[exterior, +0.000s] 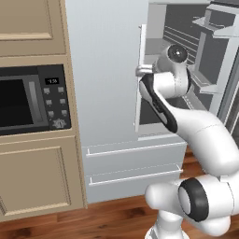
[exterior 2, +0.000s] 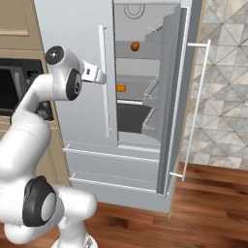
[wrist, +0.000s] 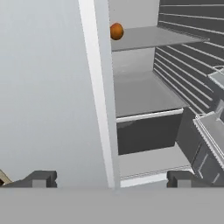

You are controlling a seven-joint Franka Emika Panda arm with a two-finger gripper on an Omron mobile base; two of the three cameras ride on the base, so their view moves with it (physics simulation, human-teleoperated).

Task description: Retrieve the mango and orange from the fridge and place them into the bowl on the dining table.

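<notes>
A black-fronted microwave (exterior: 32,100) sits in beige cabinets at left. The white arm's gripper (wrist: 111,178), fingers spread wide and holding nothing, faces the tall pale grey fridge (exterior 2: 87,160), right door open. Inside, the red mango (exterior 2: 135,46) sits on an upper shelf, the bright orange ball (exterior 2: 121,87) one shelf below.

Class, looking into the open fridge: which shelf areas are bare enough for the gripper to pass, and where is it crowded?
Bare: the fridge shelf above the dark drawer. Taken: the left edge of the shelves holding the mango and orange. Tight: the closed door's edge beside the open gripper.

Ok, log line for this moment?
fridge right door open | mango upper shelf | orange shelf below | gripper open, empty, outside fridge
</notes>
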